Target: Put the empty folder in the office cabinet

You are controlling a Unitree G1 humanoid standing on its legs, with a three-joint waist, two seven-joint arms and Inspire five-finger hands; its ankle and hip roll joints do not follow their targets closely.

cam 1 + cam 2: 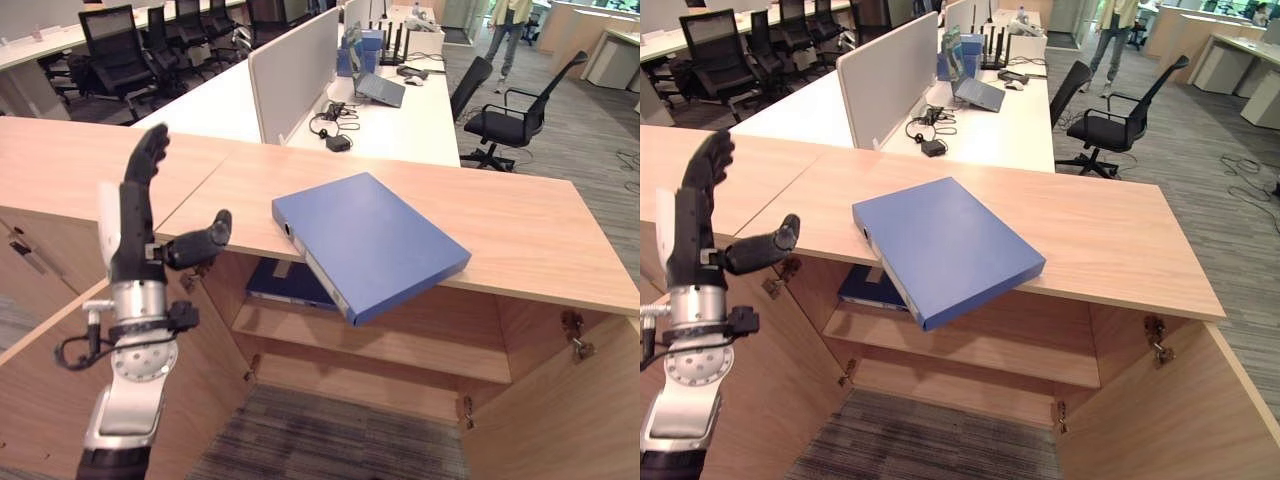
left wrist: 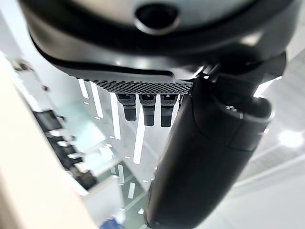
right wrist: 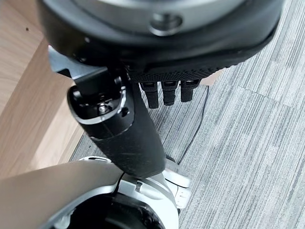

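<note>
Clearly little was done: the blue folder (image 1: 372, 245) lay on the cabinet top (image 1: 540, 235), overhanging the open shelves (image 1: 380, 345). The left hand (image 1: 140, 225) stood raised beside it, fingers straight and thumb spread, empty; the right hand (image 3: 143, 95) hung empty, fingers relaxed.

You see blue folder (image 1: 370, 245) flat on cabinet worktop (image 1: 520, 235), one corner jutting past front edge over open cabinet. Second blue folder (image 1: 290, 285) lies on shelf (image 1: 370, 340) inside, below it. Your left hand (image 1: 135, 235) raised upright left of folder, apart from it, fingers (image 1: 150, 155) straight, thumb pointing toward folder. Office chairs (image 1: 500, 115), desks behind; person (image 1: 508, 30) stands far back.
</note>
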